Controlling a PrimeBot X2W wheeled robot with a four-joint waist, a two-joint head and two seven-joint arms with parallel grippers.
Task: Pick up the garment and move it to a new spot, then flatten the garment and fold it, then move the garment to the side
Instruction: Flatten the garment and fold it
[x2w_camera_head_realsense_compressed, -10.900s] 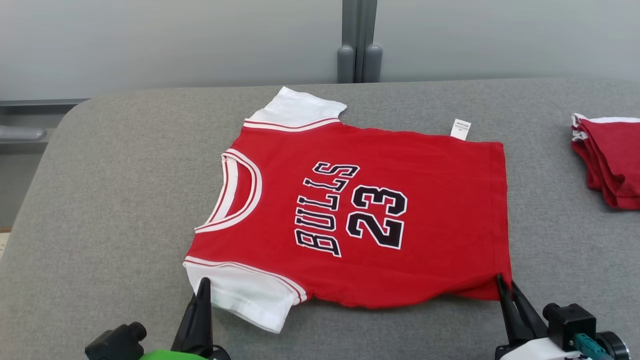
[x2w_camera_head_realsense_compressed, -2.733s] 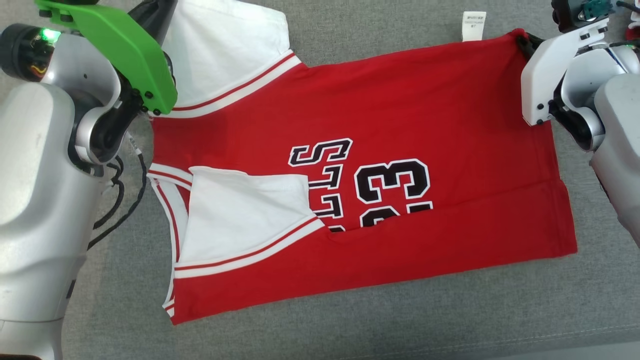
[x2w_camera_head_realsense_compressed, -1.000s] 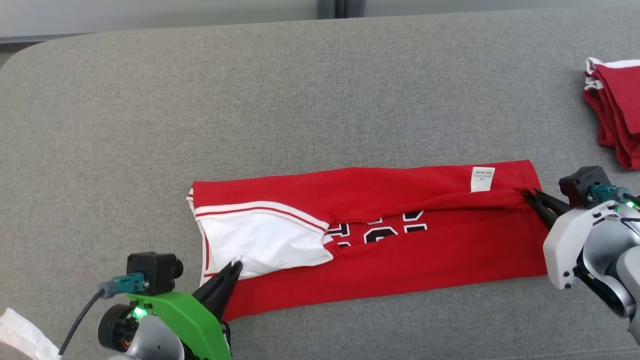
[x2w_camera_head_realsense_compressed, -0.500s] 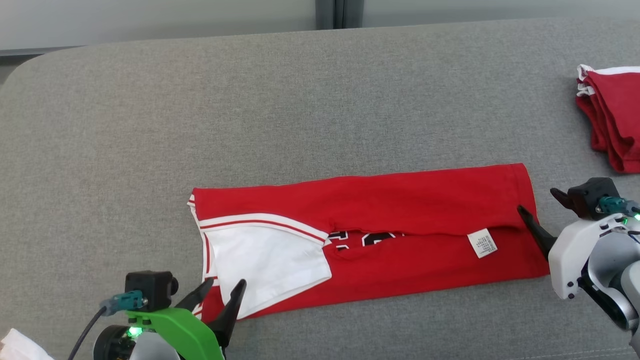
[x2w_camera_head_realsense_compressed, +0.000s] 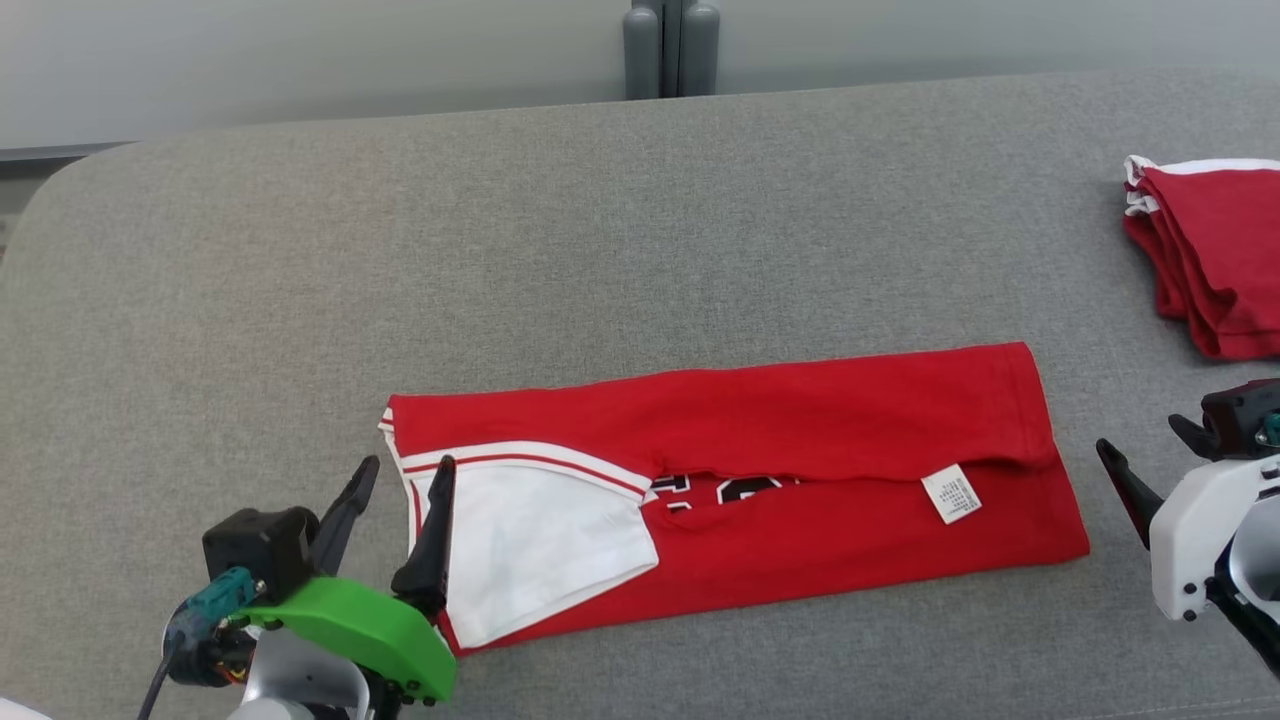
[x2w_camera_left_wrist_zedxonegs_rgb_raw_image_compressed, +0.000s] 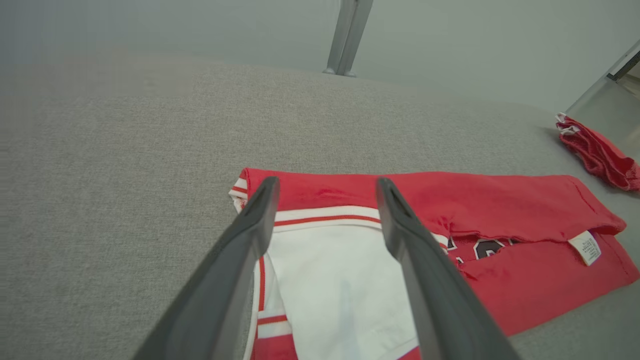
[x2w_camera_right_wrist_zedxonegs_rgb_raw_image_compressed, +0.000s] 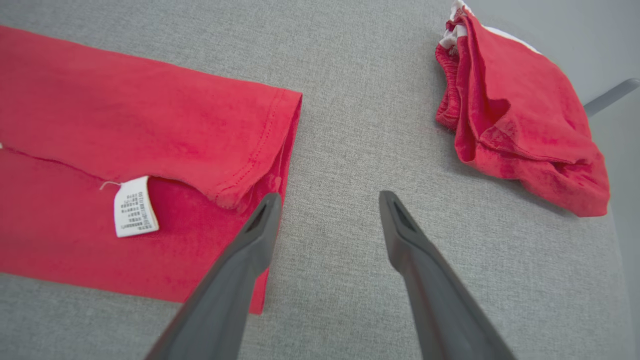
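Note:
The garment (x2w_camera_head_realsense_compressed: 780, 420) is a red jersey with white sleeves, lying folded lengthwise into a long strip on the grey table (x2w_camera_head_realsense_compressed: 600, 240). One white sleeve (x2w_camera_head_realsense_compressed: 530, 540) shows at its left end and a white tag (x2w_camera_head_realsense_compressed: 950, 493) near its right end. My left gripper (x2w_camera_head_realsense_compressed: 408, 468) stands open at the strip's left end, and in the left wrist view its fingers (x2w_camera_left_wrist_zedxonegs_rgb_raw_image_compressed: 250, 235) straddle the sleeve (x2w_camera_left_wrist_zedxonegs_rgb_raw_image_compressed: 330, 280) with nothing held. My right gripper (x2w_camera_head_realsense_compressed: 1140, 440) is open just right of the strip's right end, and in the right wrist view it (x2w_camera_right_wrist_zedxonegs_rgb_raw_image_compressed: 328, 196) is beside the hem (x2w_camera_right_wrist_zedxonegs_rgb_raw_image_compressed: 280, 130).
A pile of red folded clothes (x2w_camera_head_realsense_compressed: 1210, 260) lies at the table's right edge, also seen in the right wrist view (x2w_camera_right_wrist_zedxonegs_rgb_raw_image_compressed: 515, 115). A grey post (x2w_camera_head_realsense_compressed: 670, 50) stands behind the table against the wall. Bare grey surface stretches behind and to the left of the strip.
Both grippers have opened and let go of the garment's edge, which now lies folded over the lower half. The right one has drawn back from the strip's right end. The camera has tilted.

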